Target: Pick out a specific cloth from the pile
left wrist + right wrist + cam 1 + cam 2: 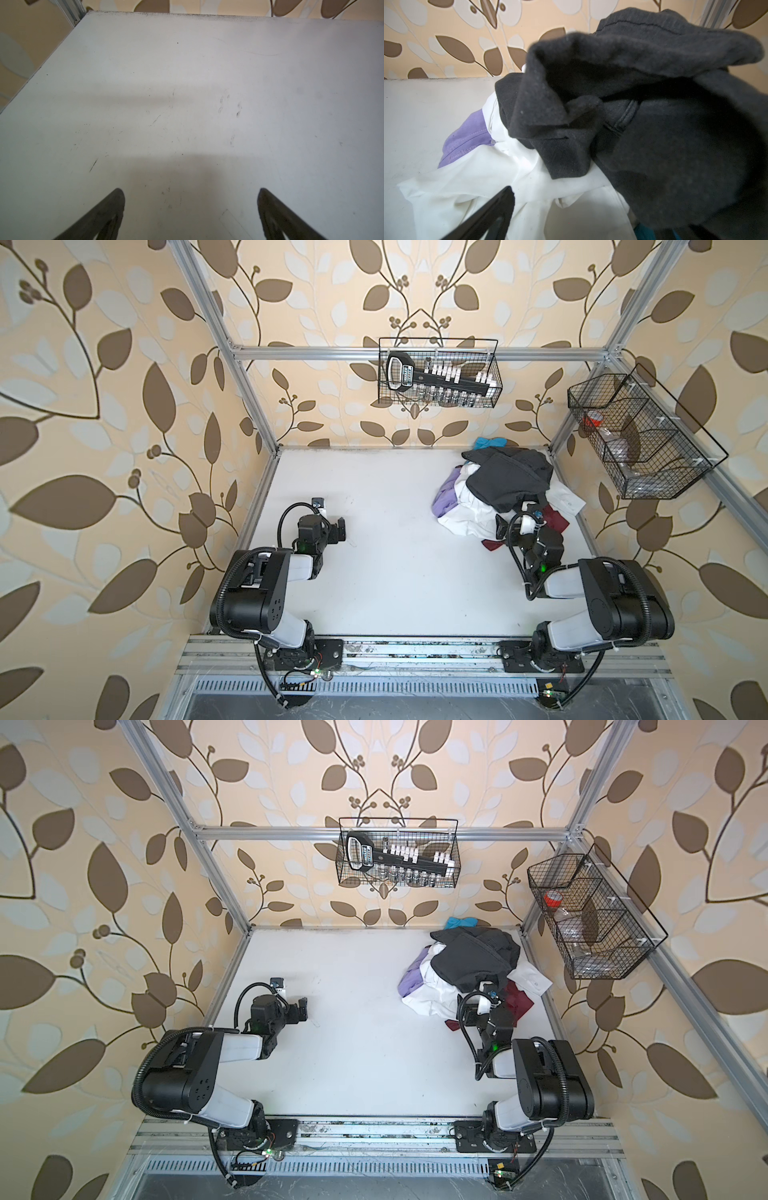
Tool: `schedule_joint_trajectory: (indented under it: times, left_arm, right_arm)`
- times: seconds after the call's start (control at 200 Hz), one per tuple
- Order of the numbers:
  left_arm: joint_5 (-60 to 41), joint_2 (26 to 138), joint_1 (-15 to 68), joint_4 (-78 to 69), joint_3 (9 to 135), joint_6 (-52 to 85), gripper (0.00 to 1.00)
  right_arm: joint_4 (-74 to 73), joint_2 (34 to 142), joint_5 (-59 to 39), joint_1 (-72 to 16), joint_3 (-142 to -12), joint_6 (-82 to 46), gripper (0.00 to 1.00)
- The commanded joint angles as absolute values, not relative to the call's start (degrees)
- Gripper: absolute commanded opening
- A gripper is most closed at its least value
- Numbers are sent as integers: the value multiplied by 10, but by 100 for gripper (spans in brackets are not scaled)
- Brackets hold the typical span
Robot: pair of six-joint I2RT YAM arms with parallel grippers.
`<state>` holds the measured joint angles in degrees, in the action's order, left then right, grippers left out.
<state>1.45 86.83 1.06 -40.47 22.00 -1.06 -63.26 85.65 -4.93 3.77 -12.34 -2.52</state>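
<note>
Right wrist view: the white shirt (477, 182) fills the lower foreground as thin crumpled folds on the tabletop (415, 116), directly ahead of and below the right gripper (575, 193). One black finger (492, 214) shows at the shirt's near edge. The other finger is hidden behind the dark grey garment (654, 124), which lies over the shirt's far part. From the finger's place at the frame edge, the jaws stand wide apart, with nothing seen clamped.

In both top views the shirt (469, 510) sits in the pile (503, 489) at the far right of the tabletop. Its exposed bulk is on the pile's near side, toward the middle. A white cuffed end (569, 499) pokes out on the opposite side, so the shirt appears to run crosswise under the grey garment. The lilac shirt (446, 497) lies just beside the white bulk, and a maroon piece (552, 518) lies by the right gripper (532, 510).

The right arm is at the pile. The left gripper (340, 529), jaws apart and empty, hovers well apart over bare tabletop. The right arm is therefore the nearer one, and its likely grasp is the white fold just in front, avoiding the grey cloth above.
</note>
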Motion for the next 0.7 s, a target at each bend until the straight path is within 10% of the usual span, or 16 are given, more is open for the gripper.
schedule_joint_trajectory:
  times: [0.0,0.255,0.695]
  left_arm:
    - [2,861,9,-409,231,-5,99]
    - [77,763,10,-191,312,40,98]
    - [-272,545,28,28,374,119,99]
  right_arm:
    - [-645,859,-55,37,-136,-27,99]
    - [-393,775,77,-61,-238,9,99]
    - [51,642,151,-112,-412,-77,99]
